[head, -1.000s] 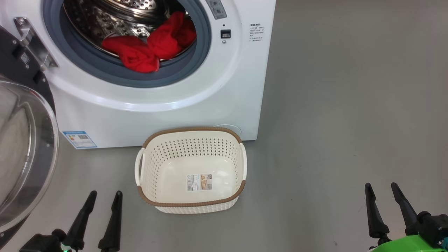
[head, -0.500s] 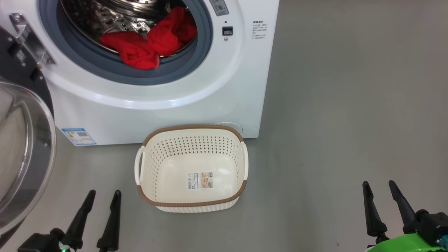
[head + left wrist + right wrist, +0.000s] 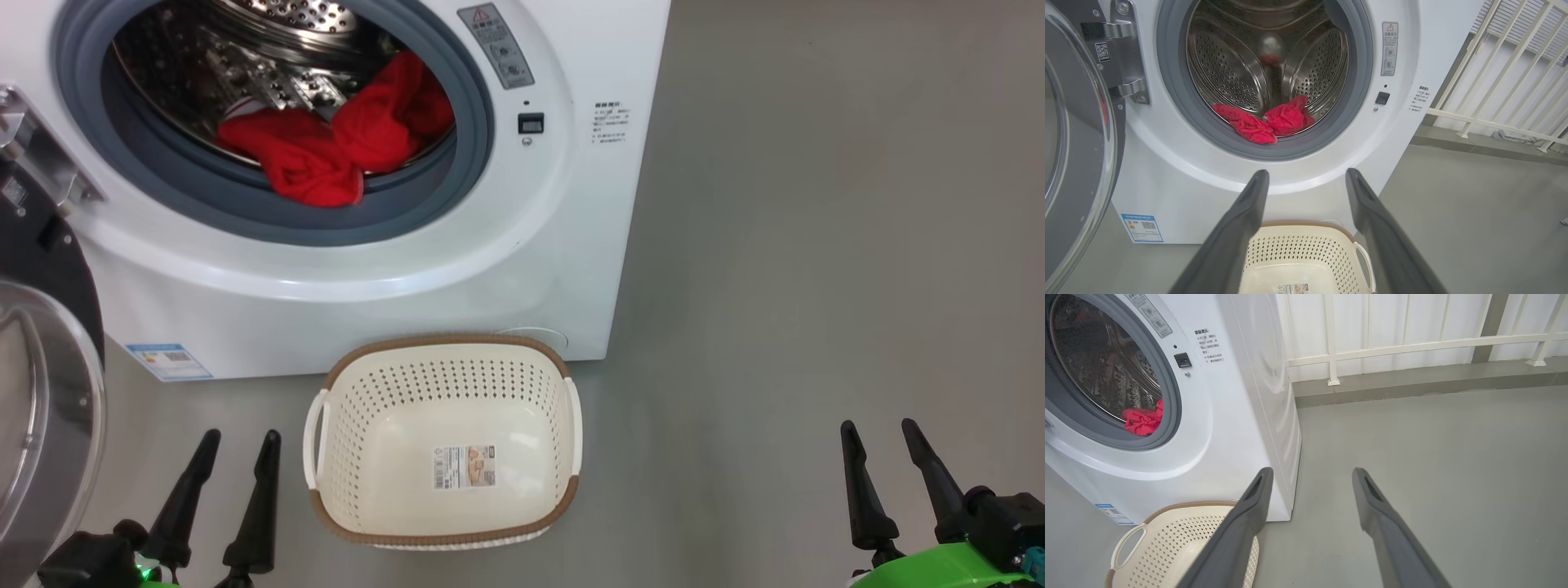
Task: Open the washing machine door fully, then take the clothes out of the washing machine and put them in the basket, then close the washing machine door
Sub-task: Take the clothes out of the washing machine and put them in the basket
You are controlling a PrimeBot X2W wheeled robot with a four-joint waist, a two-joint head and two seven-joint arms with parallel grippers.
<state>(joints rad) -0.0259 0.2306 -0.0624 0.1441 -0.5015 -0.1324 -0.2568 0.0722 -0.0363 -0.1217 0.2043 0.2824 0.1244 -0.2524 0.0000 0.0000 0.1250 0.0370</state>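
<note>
1. At the far left, the washing machine door [image 3: 49, 425] stood swung open on its hinge, its clear glass bowl bulging toward the room.
2. Just right of the door, low in the head view, the left gripper [image 3: 242, 437] hung over the grey floor [image 3: 816, 245]. Its two dark fingers were spread apart, with nothing between them. In its own wrist view they pointed toward the drum opening.
3. The washing machine [image 3: 522, 245] took up the upper left, with its grey gasket [image 3: 245, 216] ringing the perforated steel drum [image 3: 269, 73]. A small blue label [image 3: 167, 362] sat near its lower left corner.
4. The clothes [image 3: 326, 155], a red heap, lay at the bottom front of the drum, and one fold drooped onto the gasket.
5. The basket [image 3: 445, 340] stood on the floor just in front of the machine, toward its right side, with a sticker [image 3: 464, 466] on its bottom.
6. Well to the right of the basket, the right gripper [image 3: 878, 426] hung over the floor. Its fingers were parted and it gripped nothing.
7. In the right wrist view, a white railing [image 3: 1412, 339] ran behind the machine's right side.
</note>
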